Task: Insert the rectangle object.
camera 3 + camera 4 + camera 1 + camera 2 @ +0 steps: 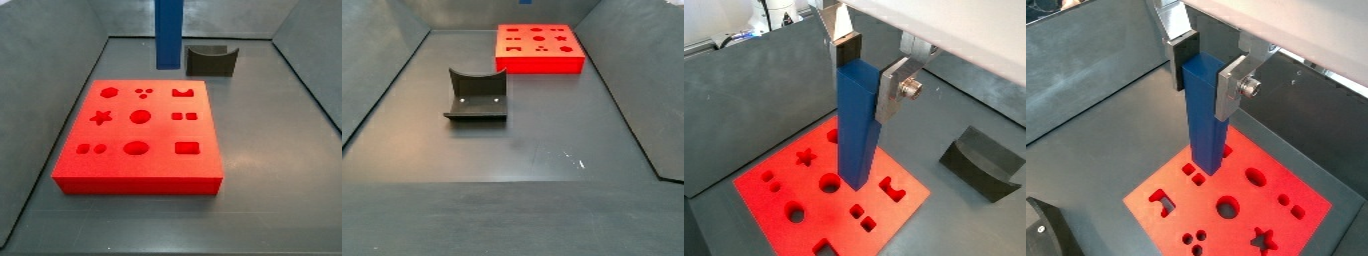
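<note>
My gripper (869,75) is shut on the top of the rectangle object (859,120), a tall blue bar that hangs upright between the silver fingers (895,88). Both wrist views show this grip (1207,75). The bar's lower end (1207,160) hangs over the flat red board (1240,205) with shaped holes; I cannot tell whether it touches. In a side view the bar (168,30) comes down from the top edge beyond the board (140,125), and the gripper is out of frame. The other side view shows the board (539,48), but only the tip of the bar.
A small dark grey block with a curved notch (211,60) stands on the grey floor beside the board, and shows in the other views too (476,95) (985,160). Grey walls (54,100) enclose the floor on the sides.
</note>
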